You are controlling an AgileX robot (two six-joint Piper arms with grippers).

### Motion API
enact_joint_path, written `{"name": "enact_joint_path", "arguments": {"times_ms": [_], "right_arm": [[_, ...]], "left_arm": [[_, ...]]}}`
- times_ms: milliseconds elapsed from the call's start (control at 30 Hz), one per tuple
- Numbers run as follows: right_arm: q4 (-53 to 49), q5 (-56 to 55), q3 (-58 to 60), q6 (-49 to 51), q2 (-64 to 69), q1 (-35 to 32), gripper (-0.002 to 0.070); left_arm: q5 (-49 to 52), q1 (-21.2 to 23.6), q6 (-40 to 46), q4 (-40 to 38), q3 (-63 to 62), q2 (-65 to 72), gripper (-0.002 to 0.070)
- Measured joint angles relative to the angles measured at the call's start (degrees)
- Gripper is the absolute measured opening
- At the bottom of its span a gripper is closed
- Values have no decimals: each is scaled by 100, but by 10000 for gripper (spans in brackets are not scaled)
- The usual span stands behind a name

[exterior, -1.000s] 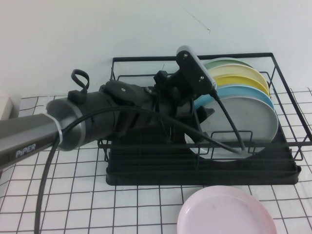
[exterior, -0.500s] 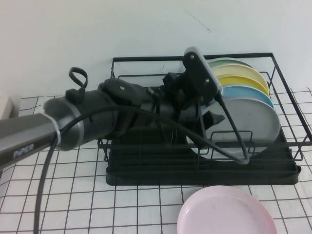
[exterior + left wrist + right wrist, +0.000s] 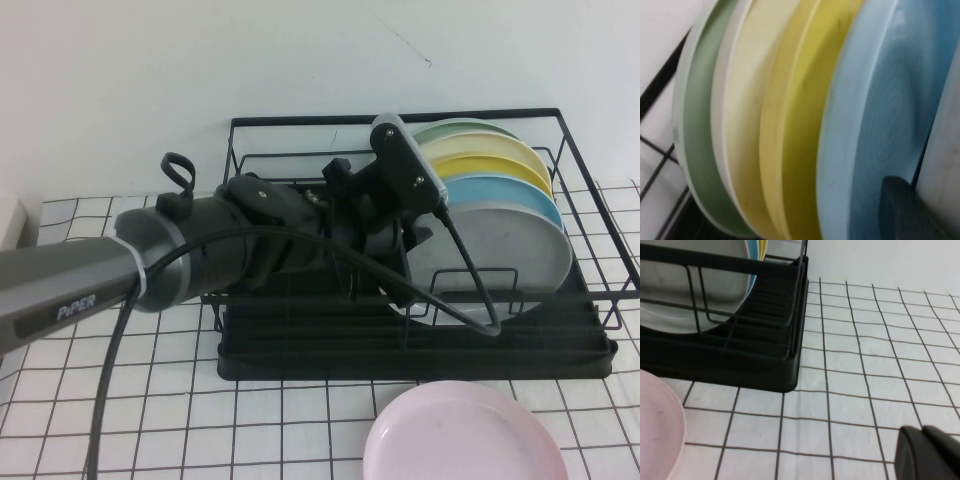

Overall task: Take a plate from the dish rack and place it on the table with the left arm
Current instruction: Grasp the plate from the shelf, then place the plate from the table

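Plates stand on edge in the dish rack [image 3: 590, 300] in the high view, the grey plate [image 3: 510, 250] foremost, matt and faintly speckled, with a blue plate [image 3: 500, 187] just behind it. The left arm [image 3: 200, 255] reaches over the rack and hides that plate's left edge; the left gripper [image 3: 418, 232] sits there, but I cannot tell how far its jaws stand apart. A pink plate [image 3: 460, 435] lies on the table [image 3: 150, 400], cut off below.

Left wrist view: blurred plate rims, and one dark fingertip [image 3: 902, 210] beside the blue one.

Right wrist view: the right gripper [image 3: 927, 452] (only a dark corner) hovers over the tiles; jaws unclear.
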Motion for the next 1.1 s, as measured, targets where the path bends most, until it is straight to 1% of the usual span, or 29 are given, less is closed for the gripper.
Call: {"name": "enact_joint_path", "arguments": {"times_ms": [133, 333, 400, 500, 567, 700, 800, 833, 900, 1000, 1100], "right_arm": [[0, 0, 0, 0, 0, 0, -1], [0, 0, 0, 0, 0, 0, -1], [0, 0, 0, 0, 0, 0, -1], [0, 0, 0, 0, 0, 0, -1], [0, 0, 0, 0, 0, 0, -1], [0, 0, 0, 0, 0, 0, -1], [0, 0, 0, 0, 0, 0, -1], [0, 0, 0, 0, 0, 0, -1], [0, 0, 0, 0, 0, 0, -1], [0, 0, 0, 0, 0, 0, -1], [0, 0, 0, 0, 0, 0, -1]], "left_arm": [[247, 0, 21, -137, -124, -240, 74], [397, -10, 120, -333, -382, -1069, 74], [488, -10, -23, -376, -404, -1341, 74], [896, -10, -949, -355, -402, -1736, 74], [1306, -10, -1993, -59, -417, -1964, 74], [2359, -10, -4442, 1298, -440, -2156, 74], [3316, -10, -5688, 2297, -376, -2145, 74], [3553, -10, -5922, 2543, -271, -2134, 74], [3711, -10, -6156, 2789, 75, -2123, 74], [3398, -10, -6402, 2902, 716, -2060, 74], [2889, -10, -6492, 2849, 1339, -1940, 74]]}}
